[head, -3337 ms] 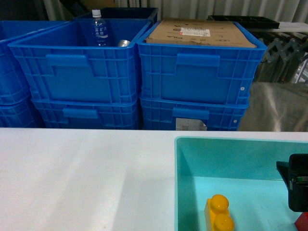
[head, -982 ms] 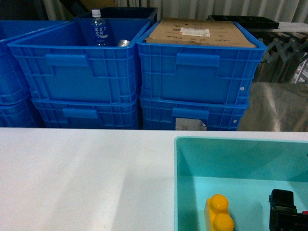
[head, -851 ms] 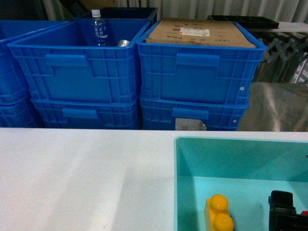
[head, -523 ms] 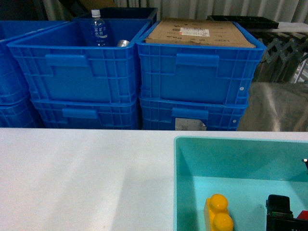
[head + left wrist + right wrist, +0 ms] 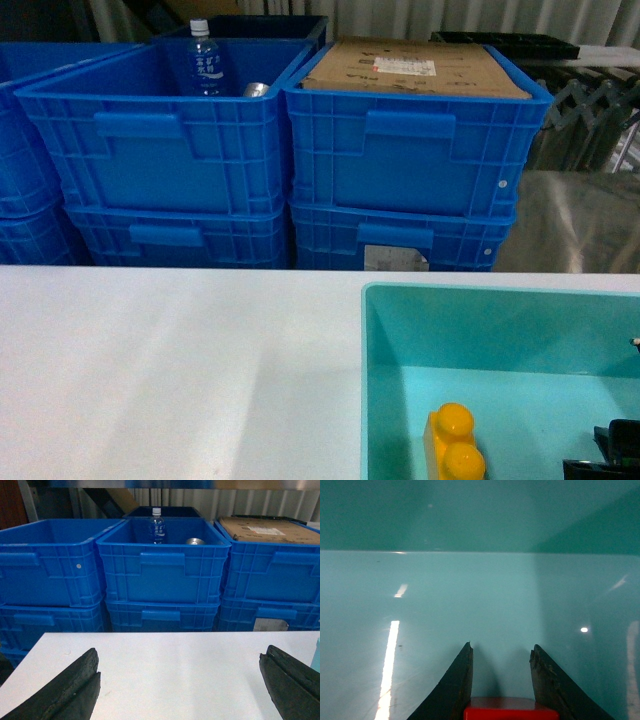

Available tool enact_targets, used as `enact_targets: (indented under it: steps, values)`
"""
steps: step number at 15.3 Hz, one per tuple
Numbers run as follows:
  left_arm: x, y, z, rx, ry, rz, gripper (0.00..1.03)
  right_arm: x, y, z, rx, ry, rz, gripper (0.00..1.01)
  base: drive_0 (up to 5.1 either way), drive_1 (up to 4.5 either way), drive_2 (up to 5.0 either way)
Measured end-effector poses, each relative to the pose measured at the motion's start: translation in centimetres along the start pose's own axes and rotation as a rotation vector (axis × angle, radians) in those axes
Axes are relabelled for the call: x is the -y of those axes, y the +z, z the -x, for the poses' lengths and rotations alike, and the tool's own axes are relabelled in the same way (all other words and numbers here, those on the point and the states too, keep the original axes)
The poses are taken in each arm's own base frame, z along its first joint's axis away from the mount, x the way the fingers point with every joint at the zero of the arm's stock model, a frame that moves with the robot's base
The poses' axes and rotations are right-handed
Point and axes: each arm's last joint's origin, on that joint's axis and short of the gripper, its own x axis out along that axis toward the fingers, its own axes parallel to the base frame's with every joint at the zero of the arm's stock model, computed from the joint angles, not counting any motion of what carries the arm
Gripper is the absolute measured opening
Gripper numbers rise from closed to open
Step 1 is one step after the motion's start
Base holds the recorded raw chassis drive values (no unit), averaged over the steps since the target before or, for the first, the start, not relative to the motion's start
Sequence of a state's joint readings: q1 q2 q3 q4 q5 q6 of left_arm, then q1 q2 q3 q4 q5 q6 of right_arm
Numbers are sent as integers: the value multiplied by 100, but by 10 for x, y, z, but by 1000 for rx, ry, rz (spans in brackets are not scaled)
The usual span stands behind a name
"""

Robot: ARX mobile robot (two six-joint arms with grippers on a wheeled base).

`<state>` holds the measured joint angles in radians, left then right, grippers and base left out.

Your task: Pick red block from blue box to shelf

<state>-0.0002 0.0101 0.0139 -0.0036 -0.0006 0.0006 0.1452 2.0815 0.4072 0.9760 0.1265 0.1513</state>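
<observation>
In the right wrist view the red block [image 5: 510, 709] sits between my right gripper's [image 5: 501, 647] two black fingers, which press on both its sides, low over the floor of the blue box [image 5: 470, 515]. The head view shows the blue box [image 5: 500, 290] at the near right of the white table, with only a dark bit of the right gripper [image 5: 612, 455] at its bottom corner; the red block is hidden there. My left gripper [image 5: 180, 655] hangs wide open over the bare tabletop, holding nothing. A steel rail of the shelf [image 5: 165, 483] runs above the crates.
A yellow two-stud brick [image 5: 455, 445] lies in the box, left of the right gripper. Stacked dark blue crates [image 5: 240, 150] stand behind the table; one holds a water bottle [image 5: 206, 60], another is covered by cardboard [image 5: 415, 68]. The white table [image 5: 180, 370] stretches left.
The right gripper came down into the box, then slid toward the bottom right corner of the head view. The red sliver beside it no longer shows there.
</observation>
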Motion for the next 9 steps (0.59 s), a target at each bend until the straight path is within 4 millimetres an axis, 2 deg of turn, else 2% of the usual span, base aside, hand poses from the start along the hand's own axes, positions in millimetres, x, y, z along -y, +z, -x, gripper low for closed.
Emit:
enact_targets:
  steps: [2,3,4,7,9]
  values:
    - [0,0,0,0,0,0,98,-1,7,6,-4,40,20,28,0,0,0]
    - [0,0,0,0,0,0,98,-2,17,14,3,64,32,28,0,0,0]
    - [0,0,0,0,0,0,98,-4,30,22,23,90,45,28,0,0,0]
    - [0,0,0,0,0,0,98,-8,91,63,157,179,107,28,0,0,0]
    - [0,0,0,0,0,0,98,5,116,88,232,204,111,28,0,0,0]
